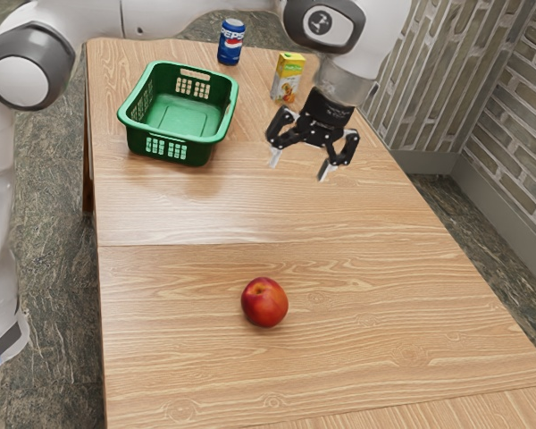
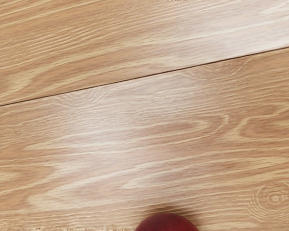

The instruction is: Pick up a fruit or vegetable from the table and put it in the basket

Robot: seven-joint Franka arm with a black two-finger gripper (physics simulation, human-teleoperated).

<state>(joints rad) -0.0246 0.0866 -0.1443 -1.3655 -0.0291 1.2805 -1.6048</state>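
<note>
High over the table, my gripper [image 1: 299,166] hangs with its two fingertips spread wide and nothing between them. A round red fruit with yellowish patches [image 1: 264,302], like a peach or an apple, rests on the wood, lower in the exterior view than the gripper and well apart from it. The top of the red fruit [image 2: 167,223] also appears at the wrist view's lower edge. The green basket [image 1: 179,152] stands upright on the table, toward the exterior view's left from the gripper; the part of its floor that shows is bare.
Behind the basket stands a blue Pepsi can [image 1: 231,43]. A yellow and white juice carton [image 1: 288,77] is between that can and my hand. The wooden table [image 1: 188,268] has a seam across it, and a brick wall [image 1: 447,80] rises beyond its edge at the exterior view's right.
</note>
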